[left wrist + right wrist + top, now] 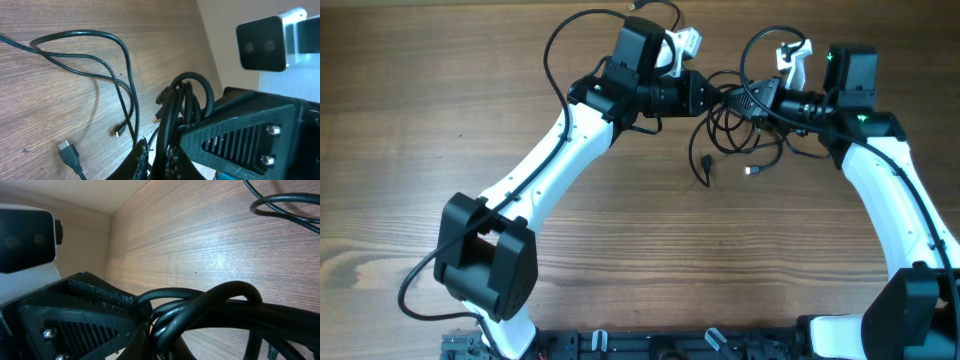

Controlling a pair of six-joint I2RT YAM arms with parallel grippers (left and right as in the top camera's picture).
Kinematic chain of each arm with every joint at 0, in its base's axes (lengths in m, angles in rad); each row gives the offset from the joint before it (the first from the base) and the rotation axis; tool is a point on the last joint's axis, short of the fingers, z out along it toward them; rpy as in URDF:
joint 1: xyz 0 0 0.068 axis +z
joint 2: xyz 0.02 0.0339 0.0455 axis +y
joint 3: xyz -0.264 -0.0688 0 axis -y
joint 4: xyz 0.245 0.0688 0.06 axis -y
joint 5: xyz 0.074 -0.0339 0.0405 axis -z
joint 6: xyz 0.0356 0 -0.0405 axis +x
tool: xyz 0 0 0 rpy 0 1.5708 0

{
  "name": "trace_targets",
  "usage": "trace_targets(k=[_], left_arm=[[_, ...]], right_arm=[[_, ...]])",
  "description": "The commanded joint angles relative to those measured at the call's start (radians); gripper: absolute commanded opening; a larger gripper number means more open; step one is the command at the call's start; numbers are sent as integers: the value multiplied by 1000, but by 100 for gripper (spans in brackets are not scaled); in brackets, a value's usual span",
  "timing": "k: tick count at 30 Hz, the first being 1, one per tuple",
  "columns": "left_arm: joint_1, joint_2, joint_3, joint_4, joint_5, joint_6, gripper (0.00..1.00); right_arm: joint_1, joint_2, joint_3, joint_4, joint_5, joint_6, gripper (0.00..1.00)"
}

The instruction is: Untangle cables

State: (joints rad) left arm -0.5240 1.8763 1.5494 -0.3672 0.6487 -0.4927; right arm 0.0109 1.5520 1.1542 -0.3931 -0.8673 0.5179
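The cables (732, 132) are thin black cords bunched in loops between the two grippers at the far middle of the table, with plug ends (752, 171) trailing toward the front. My left gripper (718, 98) is shut on the bundle from the left. In the left wrist view the gripped loops (187, 100) stand up between its fingers (157, 162), with loose strands and a plug (67, 151) on the wood. My right gripper (735, 102) is shut on the same bundle from the right; thick loops (210, 310) fill its wrist view at the fingers (172, 345).
The wooden table (440, 110) stretches to the left and front. The arms' own thicker black wires arc over the left arm (555, 50) and the right gripper (730, 98). The table's far edge meets a pale wall (240, 20).
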Motion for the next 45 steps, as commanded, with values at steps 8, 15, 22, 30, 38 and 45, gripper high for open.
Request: trace_targets(k=[8, 15, 22, 30, 38, 45], left_arm=[[143, -24, 1, -6, -3, 14, 4], [272, -259, 1, -379, -235, 97, 4], [287, -290, 2, -617, -687, 49, 4], [286, -365, 1, -587, -632, -20, 4], [285, -364, 1, -390, 19, 201, 4], [285, -363, 1, -354, 127, 192, 4]], right_arm=[[5, 2, 17, -125, 210, 56, 4], [5, 10, 17, -116, 225, 79, 4], [5, 10, 17, -109, 251, 89, 4], [5, 10, 17, -141, 452, 68, 4], [26, 8, 18, 11, -85, -196, 33], [130, 8, 17, 117, -102, -62, 37]])
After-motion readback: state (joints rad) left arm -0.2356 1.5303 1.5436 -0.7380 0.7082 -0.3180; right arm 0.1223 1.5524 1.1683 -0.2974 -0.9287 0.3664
